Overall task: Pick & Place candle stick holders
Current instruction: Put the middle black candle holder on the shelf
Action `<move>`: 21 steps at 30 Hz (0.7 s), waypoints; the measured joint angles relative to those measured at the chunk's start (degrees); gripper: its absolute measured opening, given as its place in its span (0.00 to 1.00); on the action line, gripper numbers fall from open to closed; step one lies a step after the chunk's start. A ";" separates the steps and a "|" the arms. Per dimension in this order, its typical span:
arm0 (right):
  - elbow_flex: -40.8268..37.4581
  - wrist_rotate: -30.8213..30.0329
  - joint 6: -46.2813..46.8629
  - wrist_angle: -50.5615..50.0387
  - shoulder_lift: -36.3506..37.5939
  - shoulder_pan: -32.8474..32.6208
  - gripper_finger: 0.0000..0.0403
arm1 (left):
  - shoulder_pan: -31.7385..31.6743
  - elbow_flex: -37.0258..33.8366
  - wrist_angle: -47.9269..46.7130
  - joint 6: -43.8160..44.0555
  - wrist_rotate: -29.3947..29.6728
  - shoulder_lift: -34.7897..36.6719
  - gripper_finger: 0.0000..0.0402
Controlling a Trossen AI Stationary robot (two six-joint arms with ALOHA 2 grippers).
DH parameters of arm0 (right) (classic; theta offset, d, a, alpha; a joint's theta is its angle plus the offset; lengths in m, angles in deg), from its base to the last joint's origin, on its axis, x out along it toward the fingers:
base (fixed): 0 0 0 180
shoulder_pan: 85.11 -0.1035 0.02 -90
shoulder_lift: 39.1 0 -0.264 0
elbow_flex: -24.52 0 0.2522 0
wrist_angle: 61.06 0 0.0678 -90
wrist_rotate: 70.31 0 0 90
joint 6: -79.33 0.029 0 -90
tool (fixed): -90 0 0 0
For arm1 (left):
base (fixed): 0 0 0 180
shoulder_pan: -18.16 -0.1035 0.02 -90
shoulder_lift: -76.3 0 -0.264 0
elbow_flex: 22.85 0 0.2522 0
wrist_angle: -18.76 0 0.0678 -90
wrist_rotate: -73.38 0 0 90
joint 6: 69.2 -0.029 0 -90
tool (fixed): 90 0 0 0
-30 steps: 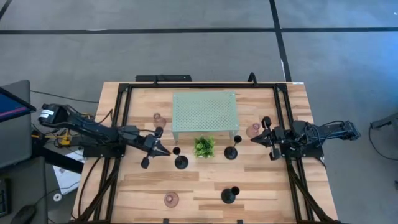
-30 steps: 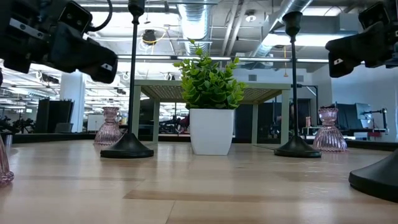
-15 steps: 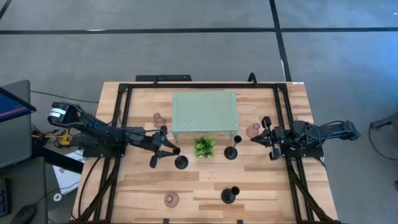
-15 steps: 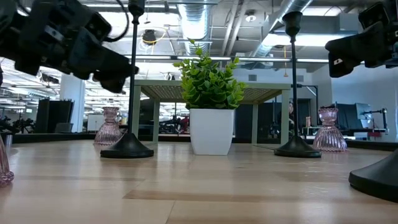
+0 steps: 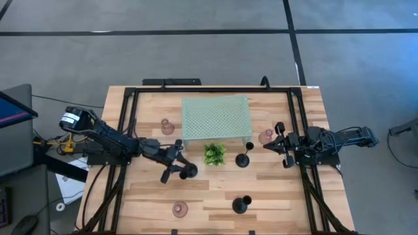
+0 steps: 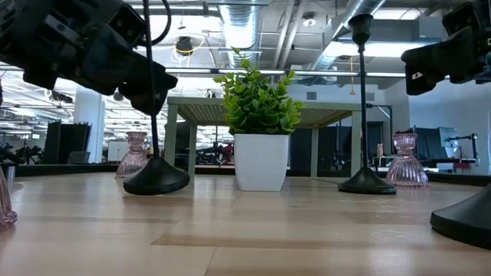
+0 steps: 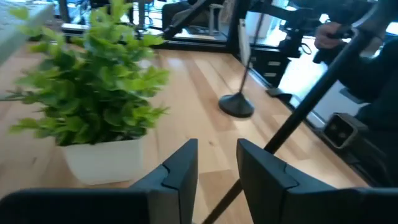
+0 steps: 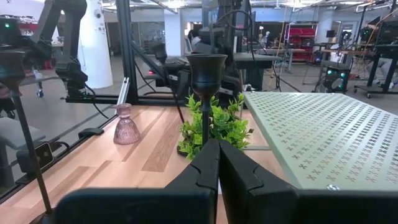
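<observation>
My left gripper (image 5: 177,161) is part open around the thin stem of a black candle stick holder (image 5: 189,171) just left of the small green plant (image 5: 213,154). In the low view that holder (image 6: 156,178) leans, its round base tipped with one edge off the table (image 5: 215,192). The left wrist view shows my two dark fingers (image 7: 178,169) close together with the stem running slantwise between them, the plant (image 7: 93,93) right beside.

A second black holder (image 5: 243,158) stands upright just right of the plant, and a third (image 5: 240,204) stands near the table's front edge. Behind the plant I see the mint-green perforated stand (image 5: 215,118).

One pink glass holder (image 5: 167,126) sits left of the stand, another (image 5: 266,136) right of it, and the third (image 5: 179,209) near the front edge, left of the third black holder.

My right gripper (image 5: 279,143) hovers at the right side of the table, close to the right pink holder, its fingers pressed together on nothing in the right wrist view (image 8: 214,163).
</observation>
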 joint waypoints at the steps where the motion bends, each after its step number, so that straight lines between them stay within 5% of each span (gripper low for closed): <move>1: 0.00 0.00 0.00 0.00 0.02 0.00 0.00 | 0.17 0.00 -0.04 -0.18 0.03 0.10 0.27; 16: 0.02 0.00 0.13 0.00 0.00 0.00 0.00 | 0.15 -0.01 -0.39 -7.23 2.30 5.98 0.27; 21: 0.02 0.00 0.13 0.00 0.02 0.00 0.00 | 0.15 -0.06 -6.92 -9.66 8.74 9.97 0.27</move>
